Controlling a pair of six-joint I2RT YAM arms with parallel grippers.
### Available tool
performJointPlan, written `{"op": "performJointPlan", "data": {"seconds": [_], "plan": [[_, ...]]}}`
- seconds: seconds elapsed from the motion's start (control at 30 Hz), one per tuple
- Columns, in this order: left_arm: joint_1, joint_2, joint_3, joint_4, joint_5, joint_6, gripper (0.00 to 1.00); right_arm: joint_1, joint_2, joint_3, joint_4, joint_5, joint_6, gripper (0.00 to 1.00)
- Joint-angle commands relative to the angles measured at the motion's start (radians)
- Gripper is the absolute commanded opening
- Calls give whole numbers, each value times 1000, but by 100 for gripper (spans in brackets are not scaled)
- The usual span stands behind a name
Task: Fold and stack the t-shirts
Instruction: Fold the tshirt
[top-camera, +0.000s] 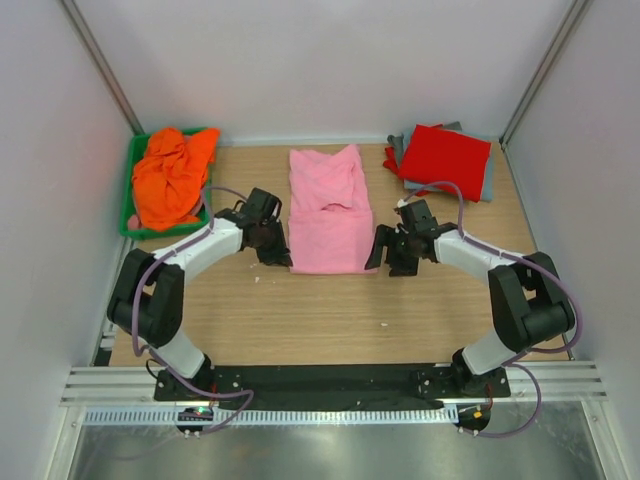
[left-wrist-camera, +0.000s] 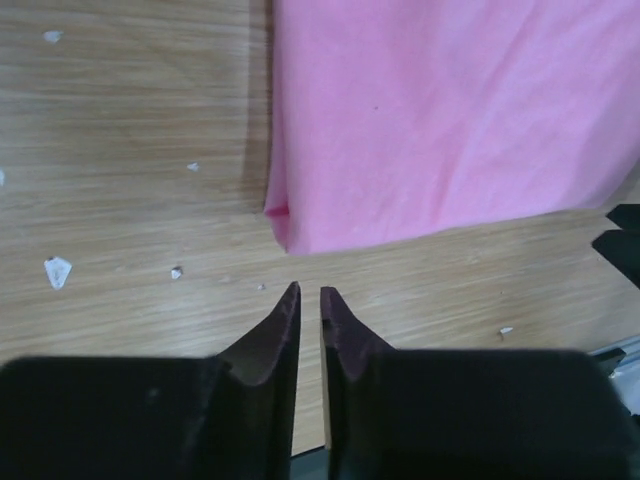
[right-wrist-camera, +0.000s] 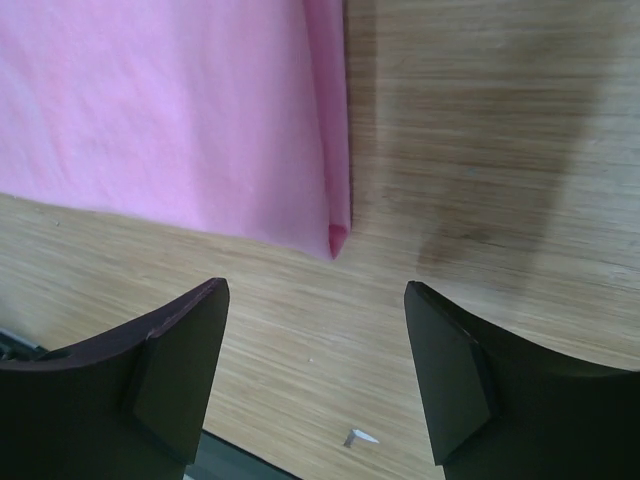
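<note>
A light pink t-shirt (top-camera: 328, 215), folded into a long strip, lies flat in the middle of the table. My left gripper (top-camera: 277, 256) sits just off its near left corner, jaws nearly together with a thin gap and nothing between them (left-wrist-camera: 309, 292); the pink corner (left-wrist-camera: 420, 120) lies just ahead. My right gripper (top-camera: 386, 260) is open and empty (right-wrist-camera: 315, 290) at the near right corner of the pink shirt (right-wrist-camera: 170, 110). A bright orange t-shirt (top-camera: 172, 178) is crumpled in a green basket. A folded red t-shirt (top-camera: 446, 160) lies on grey ones (top-camera: 488, 180) at the back right.
The green basket (top-camera: 128, 205) stands at the back left against the wall. White walls close in the table on three sides. Small white scraps (left-wrist-camera: 57, 270) lie on the wood (top-camera: 330, 310) near the left gripper, and one (right-wrist-camera: 360, 437) near the right.
</note>
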Motion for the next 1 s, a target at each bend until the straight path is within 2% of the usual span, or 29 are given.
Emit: {"op": "performJointPlan", "data": {"seconds": [0.0,0.07,0.1,0.37,0.57,0.7,0.8,0.83,0.93,0.97], "plan": [[-15,-18,7,208,55,-63,11,1,-29,-22,140,-90,40,76],[-30,-10,16,216,44,-74,3,1,-36,-33,145,-91,45,75],[-33,-7,17,219,38,-75,2,1,-41,-36,144,-91,47,75],[-47,71,-36,259,-3,-89,0,1,-52,-54,145,-93,42,74],[-50,59,-145,250,-72,-134,0,1,-82,-59,108,-56,19,75],[-50,59,-159,241,-71,-127,0,0,-92,-56,102,-50,14,75],[-56,7,-127,202,-66,-109,19,0,-102,-50,94,-56,14,76],[-58,-10,-105,186,-69,-103,37,0,-110,-50,94,-59,13,77],[-62,-82,-63,123,-97,-88,64,0,-139,-59,94,-64,10,81],[-62,-99,-56,109,-108,-77,67,0,-145,-68,96,-64,5,82]]}}
